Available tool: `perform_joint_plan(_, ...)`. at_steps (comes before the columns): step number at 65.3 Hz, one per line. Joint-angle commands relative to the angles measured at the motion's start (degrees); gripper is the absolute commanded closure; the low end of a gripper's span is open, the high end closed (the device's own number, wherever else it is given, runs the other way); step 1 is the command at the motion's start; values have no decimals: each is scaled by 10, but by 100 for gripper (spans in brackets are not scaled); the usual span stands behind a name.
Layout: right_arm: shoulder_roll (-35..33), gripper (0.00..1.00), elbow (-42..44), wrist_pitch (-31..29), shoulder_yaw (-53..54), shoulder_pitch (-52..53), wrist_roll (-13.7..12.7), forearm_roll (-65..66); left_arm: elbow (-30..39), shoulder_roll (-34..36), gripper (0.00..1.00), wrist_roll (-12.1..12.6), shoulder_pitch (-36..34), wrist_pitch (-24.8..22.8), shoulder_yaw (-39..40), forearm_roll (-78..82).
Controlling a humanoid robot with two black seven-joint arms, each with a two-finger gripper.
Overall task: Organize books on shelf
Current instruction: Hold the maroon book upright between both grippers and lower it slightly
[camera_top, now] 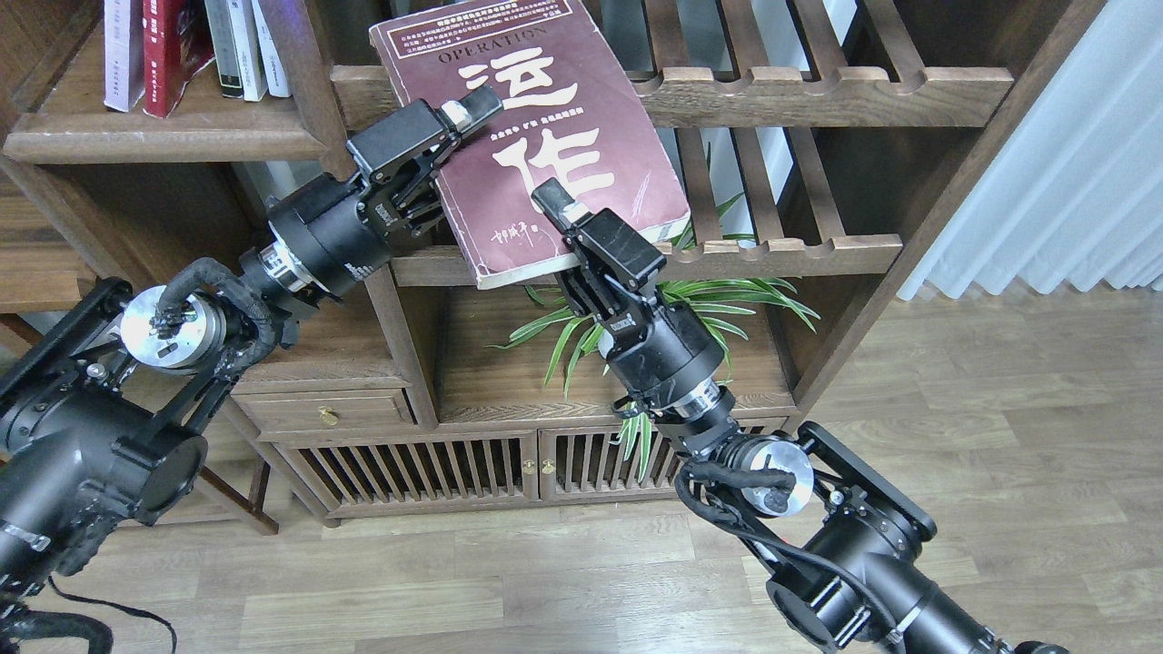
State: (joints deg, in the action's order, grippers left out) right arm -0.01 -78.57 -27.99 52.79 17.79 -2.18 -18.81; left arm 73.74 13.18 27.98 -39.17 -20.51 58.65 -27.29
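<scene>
Between both sets of fingers, the maroon book point(536, 136) is clamped: left gripper point(454, 123) on its spine edge, right gripper point(559, 213) at its bottom. Next, carry it leftward onto the shelf point(164, 136) beside the red book point(168, 50).

Maroon book point(545, 136) held tilted before slatted racks point(818, 91); left gripper point(459, 123) clamps its left edge, right gripper point(556, 218) its near edge.
</scene>
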Motion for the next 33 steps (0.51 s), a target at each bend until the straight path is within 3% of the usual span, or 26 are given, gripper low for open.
perform_joint_plan(1,0,97,0,0,-3,1,0,2,0,2,51,0,-6,-1,0,0)
perform_joint_plan(16,0,97,0,0,-10,1,0,2,0,-1,68,0,-6,-12,0,2)
perform_joint_plan(28,0,97,1,0,-11,1,0,2,-2,-3,91,0,-8,-52,0,2)
perform_joint_plan(33,0,97,2,0,-11,1,0,2,-3,-3,94,0,-8,-68,-2,2)
